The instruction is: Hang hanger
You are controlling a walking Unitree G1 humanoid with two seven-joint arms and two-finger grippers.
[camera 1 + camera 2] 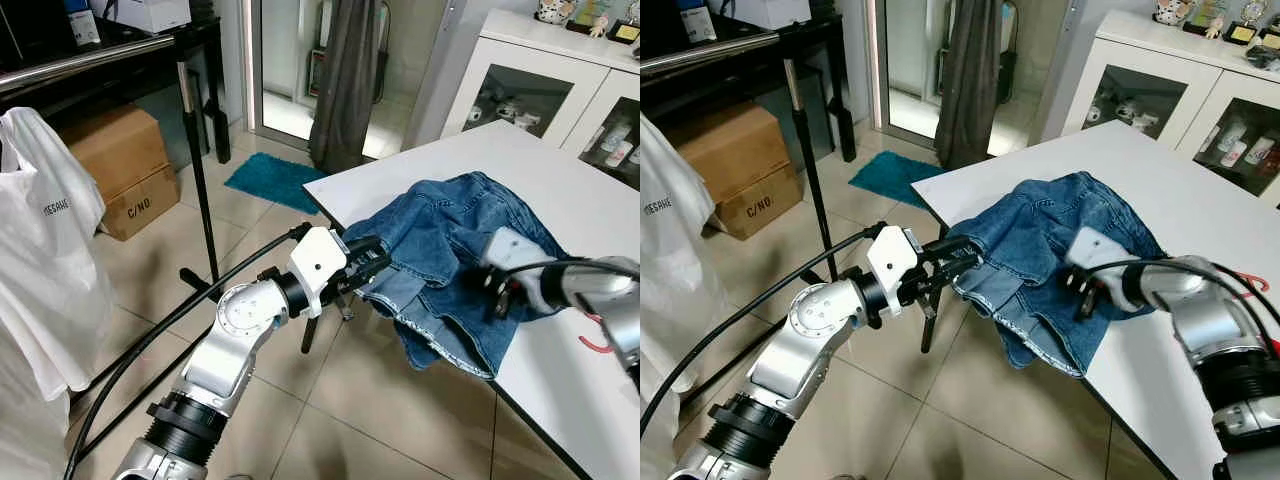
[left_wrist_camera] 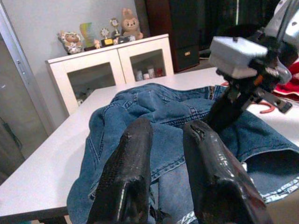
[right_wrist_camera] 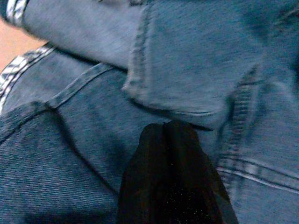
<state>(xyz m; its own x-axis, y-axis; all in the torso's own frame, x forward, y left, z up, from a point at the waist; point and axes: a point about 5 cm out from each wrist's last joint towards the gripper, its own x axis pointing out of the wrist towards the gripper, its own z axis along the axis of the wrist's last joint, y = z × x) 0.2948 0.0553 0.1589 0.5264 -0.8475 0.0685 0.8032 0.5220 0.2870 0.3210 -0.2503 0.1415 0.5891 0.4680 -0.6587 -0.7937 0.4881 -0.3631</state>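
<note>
A pair of blue denim shorts [image 1: 450, 260] lies crumpled on the white table [image 1: 560, 190], its hem hanging over the near edge. My left gripper [image 1: 378, 262] is at the shorts' near-left edge, its fingers [image 2: 133, 154] a little apart above the denim with nothing seen between them. My right gripper [image 1: 1085, 295] is moving over the middle of the shorts, and in the right wrist view its fingertips [image 3: 170, 133] are pressed together against a denim fold. A red hanger [image 1: 1252, 283] lies on the table behind my right arm, mostly hidden.
A black clothes rack pole [image 1: 200, 170] stands to the left with a white garment [image 1: 40, 260] hanging from the rail. A cardboard box [image 1: 125, 165] and a teal mat [image 1: 275, 180] are on the tiled floor. A white glass-door cabinet [image 1: 540, 80] stands behind the table.
</note>
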